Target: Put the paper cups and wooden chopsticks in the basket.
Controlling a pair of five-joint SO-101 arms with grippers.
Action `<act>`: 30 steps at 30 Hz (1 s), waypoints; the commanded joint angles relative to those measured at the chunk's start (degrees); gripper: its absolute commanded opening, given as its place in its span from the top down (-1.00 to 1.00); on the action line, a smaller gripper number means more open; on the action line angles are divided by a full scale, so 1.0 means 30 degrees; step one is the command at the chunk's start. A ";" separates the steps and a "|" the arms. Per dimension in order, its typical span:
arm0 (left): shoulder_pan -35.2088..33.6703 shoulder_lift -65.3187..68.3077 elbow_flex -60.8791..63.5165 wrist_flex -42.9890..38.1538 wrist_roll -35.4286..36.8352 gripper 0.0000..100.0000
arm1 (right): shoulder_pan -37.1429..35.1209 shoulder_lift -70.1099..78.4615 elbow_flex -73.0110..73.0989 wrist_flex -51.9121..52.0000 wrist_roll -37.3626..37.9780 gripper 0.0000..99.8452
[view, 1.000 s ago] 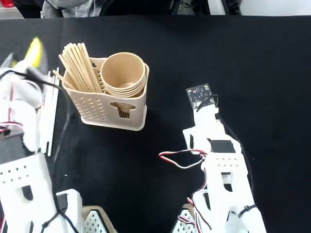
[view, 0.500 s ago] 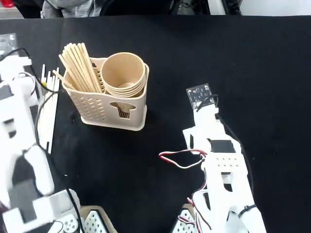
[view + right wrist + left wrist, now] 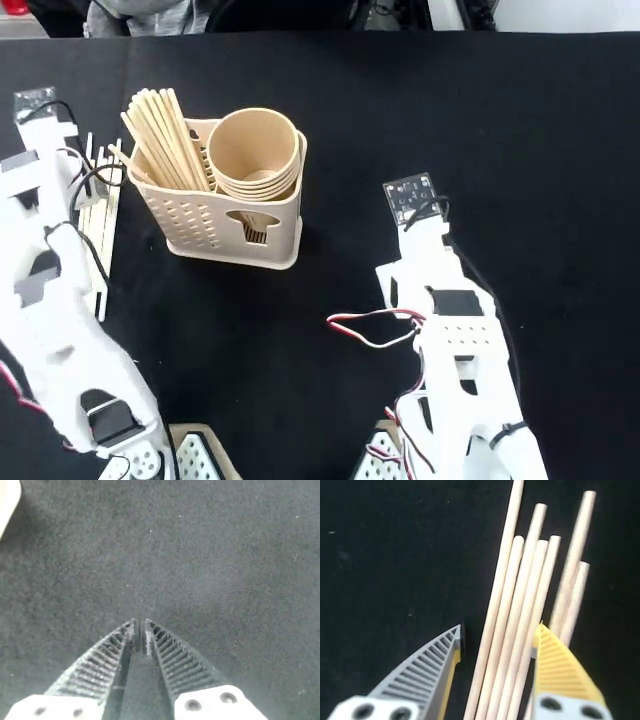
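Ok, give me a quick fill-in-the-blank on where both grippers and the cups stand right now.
1. The left gripper is ____, straddling loose chopsticks.
2. The right gripper is ____, above the table, holding nothing.
3. The cups are stacked in the ____.

Missing words: open; shut; basket.

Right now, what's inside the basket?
A nested stack of paper cups and a leaning bundle of wooden chopsticks. The basket wall covers their lower parts, so the floor is hidden.
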State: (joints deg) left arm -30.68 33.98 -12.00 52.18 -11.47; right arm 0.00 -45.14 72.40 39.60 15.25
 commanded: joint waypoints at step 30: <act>-0.0278 0.5245 -1.8711 1.2894 0.0234 0.94 | 0.0293 -0.0103 -0.0190 -0.0234 0.0147 0.94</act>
State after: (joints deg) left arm -30.59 51.03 -59.38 88.31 -11.38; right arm 0.00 -45.14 72.40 39.60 15.25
